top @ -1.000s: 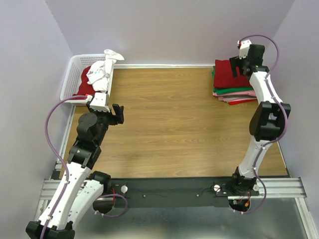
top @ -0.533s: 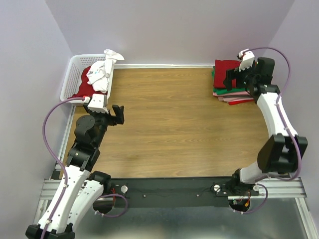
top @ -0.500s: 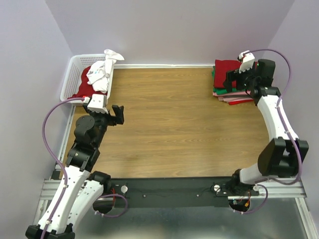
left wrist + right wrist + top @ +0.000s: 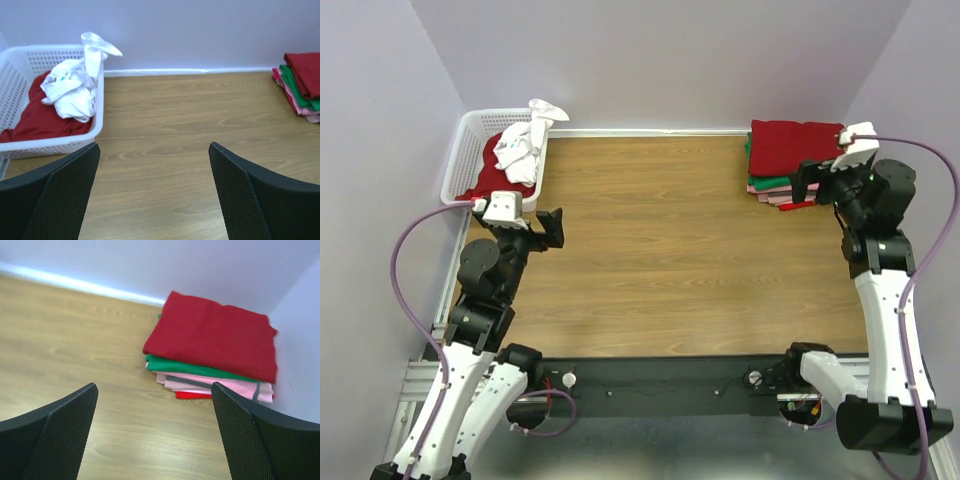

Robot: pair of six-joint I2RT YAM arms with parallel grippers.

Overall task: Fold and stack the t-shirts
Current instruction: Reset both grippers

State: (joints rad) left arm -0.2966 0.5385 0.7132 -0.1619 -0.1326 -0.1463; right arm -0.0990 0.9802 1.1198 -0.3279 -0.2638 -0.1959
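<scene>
Folded stack (image 4: 782, 168) of t-shirts sits at the far right corner of the table (image 4: 670, 260), with a dark red shirt (image 4: 788, 143) on top and green, pink and red layers beneath. The right gripper (image 4: 807, 178) hangs near the stack's near edge, jaws wide with nothing between them. The white basket (image 4: 458, 152) at the far left corner holds a crumpled white shirt (image 4: 520, 148) draped over its rim above a red shirt (image 4: 488, 180), and the left gripper (image 4: 552, 227) hovers by the basket's near end, jaws wide and empty.

Robot lab cell: plain lilac walls (image 4: 650, 60) box a wooden table (image 4: 670, 250) and metal mounting rail (image 4: 905, 375).
</scene>
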